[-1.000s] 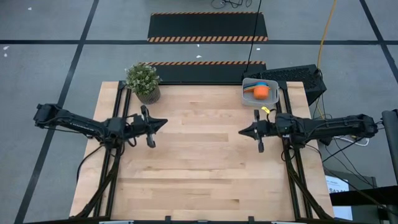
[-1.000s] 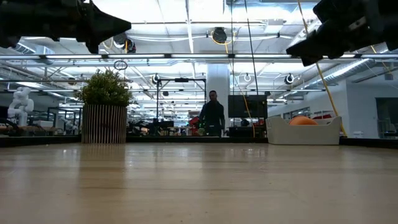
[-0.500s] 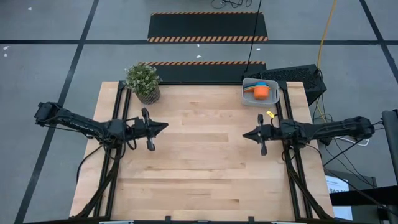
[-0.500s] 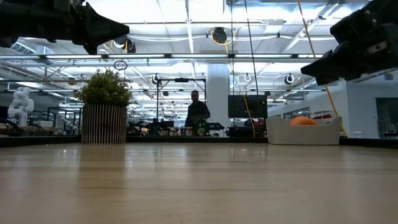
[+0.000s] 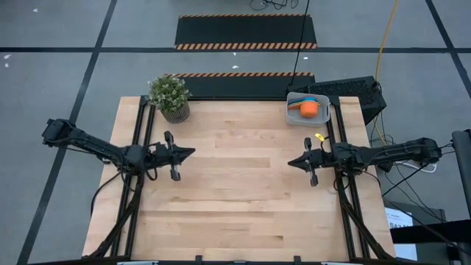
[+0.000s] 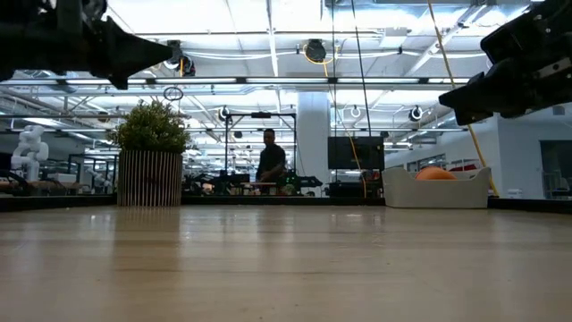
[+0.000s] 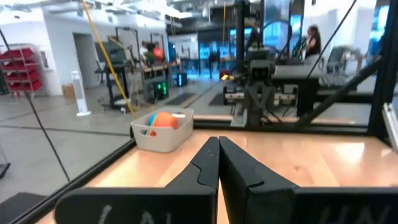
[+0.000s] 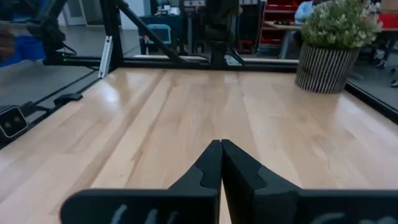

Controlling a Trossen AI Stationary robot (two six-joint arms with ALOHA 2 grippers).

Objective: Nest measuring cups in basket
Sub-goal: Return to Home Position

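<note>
High view: measuring cups [image 5: 309, 108] sit in the grey basket [image 5: 305, 121] at one o'clock; left gripper [image 5: 193, 152] at nine, right gripper [image 5: 289, 163] at three, both jaws pressed together, empty.

1. It looked like a robotics lab in an open industrial hall: a wooden table [image 5: 235, 191] on a black frame carried dark robot arms [image 5: 96, 147].
2. Beyond the table lay black mats [image 5: 246, 33] edged with orange hazard stripes, on grey, tape-lined floor.
3. Far behind the table stood workbenches, racks of red bins [image 7: 25, 65] and a person [image 6: 271, 165].
4. Above the table ran strip lights [image 6: 250, 55] and bare trusses.
</note>
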